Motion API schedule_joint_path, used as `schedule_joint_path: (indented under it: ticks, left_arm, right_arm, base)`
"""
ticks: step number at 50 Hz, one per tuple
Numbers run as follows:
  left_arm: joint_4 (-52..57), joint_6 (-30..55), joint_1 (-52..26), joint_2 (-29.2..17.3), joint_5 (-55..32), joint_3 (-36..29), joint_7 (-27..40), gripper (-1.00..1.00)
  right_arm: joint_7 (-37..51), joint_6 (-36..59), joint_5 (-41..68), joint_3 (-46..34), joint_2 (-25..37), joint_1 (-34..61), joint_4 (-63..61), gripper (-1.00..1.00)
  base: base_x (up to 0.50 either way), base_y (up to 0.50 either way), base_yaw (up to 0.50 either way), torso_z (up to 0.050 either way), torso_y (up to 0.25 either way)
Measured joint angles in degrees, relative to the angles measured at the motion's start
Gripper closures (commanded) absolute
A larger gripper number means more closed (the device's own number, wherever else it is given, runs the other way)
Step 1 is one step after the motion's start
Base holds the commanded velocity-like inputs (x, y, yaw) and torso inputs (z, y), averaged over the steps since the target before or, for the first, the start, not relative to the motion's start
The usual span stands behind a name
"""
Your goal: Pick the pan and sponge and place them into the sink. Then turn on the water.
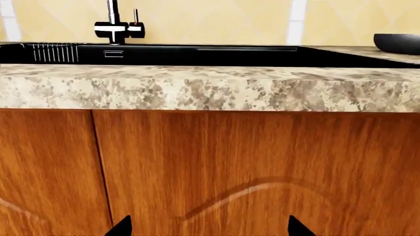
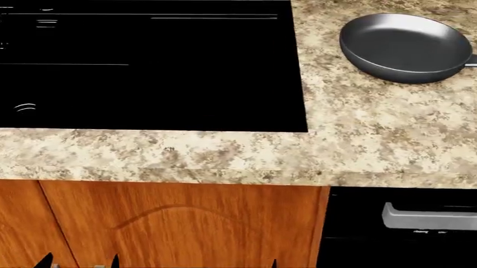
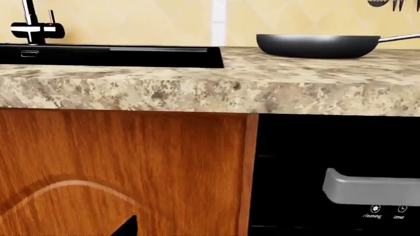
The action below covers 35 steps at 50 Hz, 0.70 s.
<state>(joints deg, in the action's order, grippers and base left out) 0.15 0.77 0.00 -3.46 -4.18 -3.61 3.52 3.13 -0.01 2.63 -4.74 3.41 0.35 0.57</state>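
Note:
The dark grey pan [image 2: 406,46] sits on the granite counter to the right of the black sink [image 2: 149,84]; the right wrist view shows the pan [image 3: 315,45] side-on. The faucet [image 1: 115,27] stands behind the sink, and no water runs from it. The sponge is out of view. Both arms hang low in front of the cabinet, below counter height. My left gripper [image 1: 210,227] is open, its two black tips wide apart with nothing between them. My right gripper [image 3: 213,228] shows one tip [image 3: 128,227] far off centre; the other is lost against the black appliance front.
The granite counter edge [image 2: 223,162] overhangs wooden cabinet doors [image 2: 179,223]. A black appliance with a grey handle [image 2: 428,216] sits under the counter at the right. A yellow tiled wall [image 3: 164,19] backs the counter.

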Motion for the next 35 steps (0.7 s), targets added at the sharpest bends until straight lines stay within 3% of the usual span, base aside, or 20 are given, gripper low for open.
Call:
schedule_joint_path:
  ticks: [35]
  left_arm:
    - [-0.7,0.4,-0.7,-2.2,-2.6,-2.8,3.0,-1.0]
  right_arm:
    - [3.3,-0.5,2.2,-2.5,2.4,0.4,0.3,-1.0]
  base:
    - [0.0,-0.5,0.0,0.0,0.0]
